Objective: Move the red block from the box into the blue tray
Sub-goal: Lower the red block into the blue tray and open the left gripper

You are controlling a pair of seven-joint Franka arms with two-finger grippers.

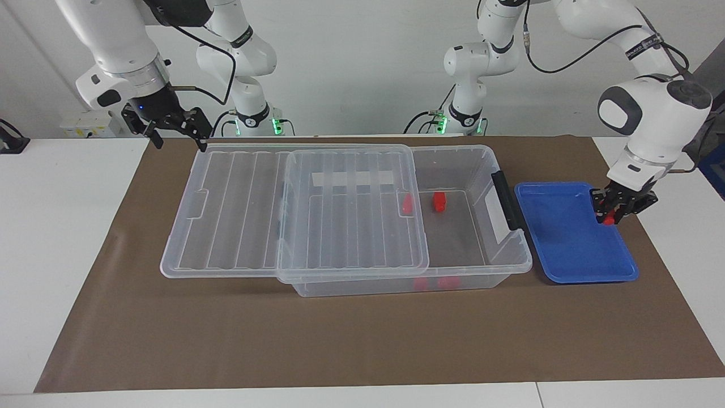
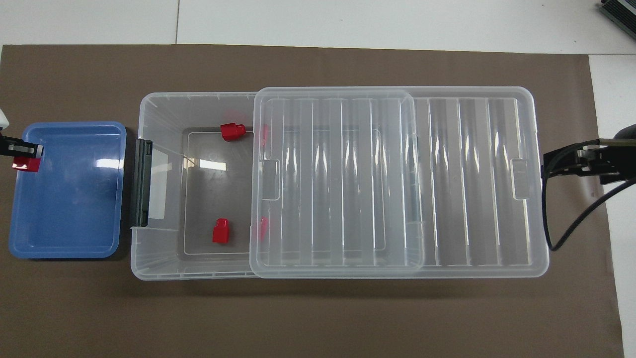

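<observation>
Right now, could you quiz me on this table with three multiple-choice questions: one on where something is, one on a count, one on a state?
1. Where is the red block that the left gripper holds?
A. over the blue tray's edge
B. inside the box
C. on the lid

2. How many red blocks lie uncovered in the open end of the box?
A. none
B. two
C. five

3. How does the lid sit?
A. clipped fully shut
B. slid aside, part of the box uncovered
C. on the blue tray

Answers: 1 A, the block hangs at the tray's rim. 2 B, two show plainly. 3 B, one end is uncovered.
</observation>
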